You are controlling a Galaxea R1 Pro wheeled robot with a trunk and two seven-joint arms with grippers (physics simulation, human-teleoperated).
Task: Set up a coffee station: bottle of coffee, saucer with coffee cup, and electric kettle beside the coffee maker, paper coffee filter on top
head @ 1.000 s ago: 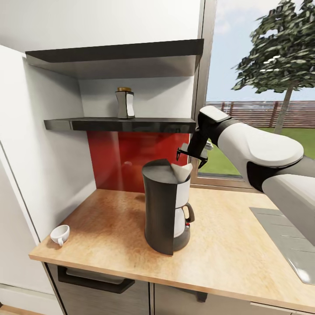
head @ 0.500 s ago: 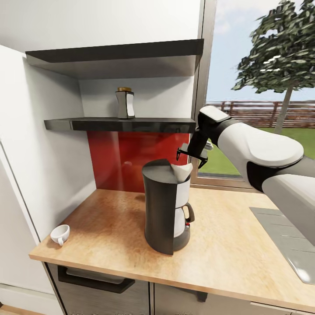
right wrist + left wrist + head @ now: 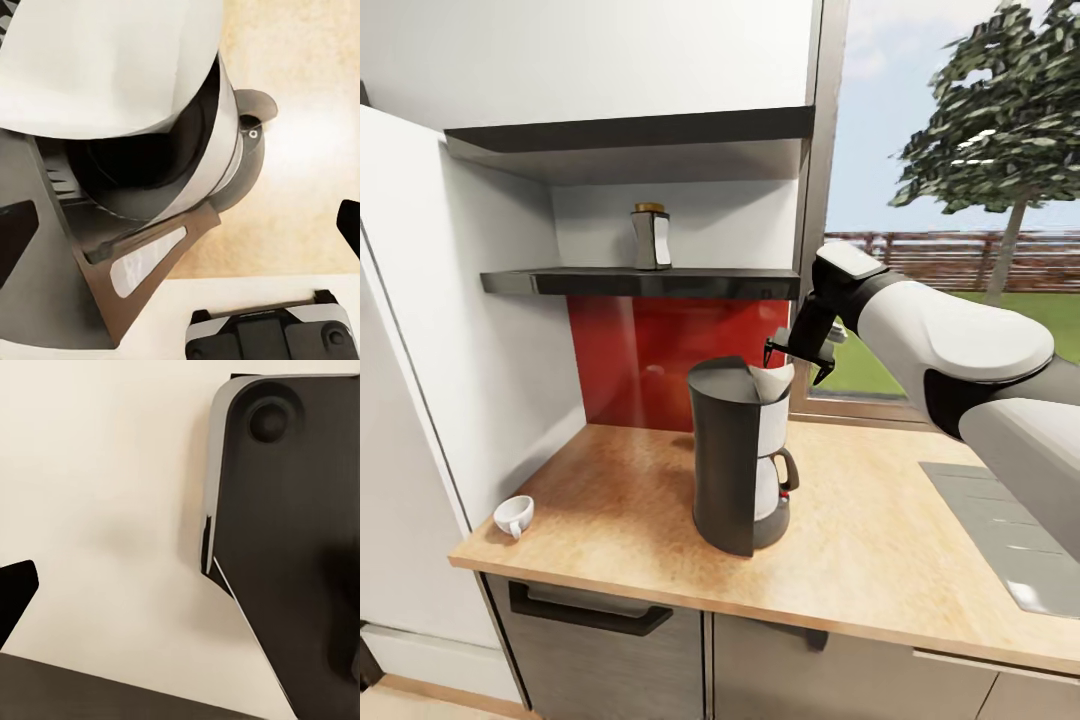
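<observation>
Kitchen countertop (image 3: 880,560) and its red backsplash sit further off than half a second ago — our view has drawn back, nothing on the worktop moved. We see the paper coffee filter (image 3: 775,382) resting atop the coffee maker (image 3: 735,455), with our right gripper (image 3: 800,358) just above, fingers apart and empty. We judge the filter step done — the bottle of coffee (image 3: 651,238) waits on the kitchen shelf (image 3: 640,284), the coffee cup (image 3: 513,516) at the counter's corner.

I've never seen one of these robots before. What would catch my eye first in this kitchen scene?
Probably the tall black coffee maker in the middle of the light-wood countertop, with a white paper coffee filter on its top. Just above it hangs the right gripper on a big white arm, jaws open and empty. Next, the bottle of coffee on the black kitchen shelf, and the coffee cup standing upright at the counter's left end.
</observation>
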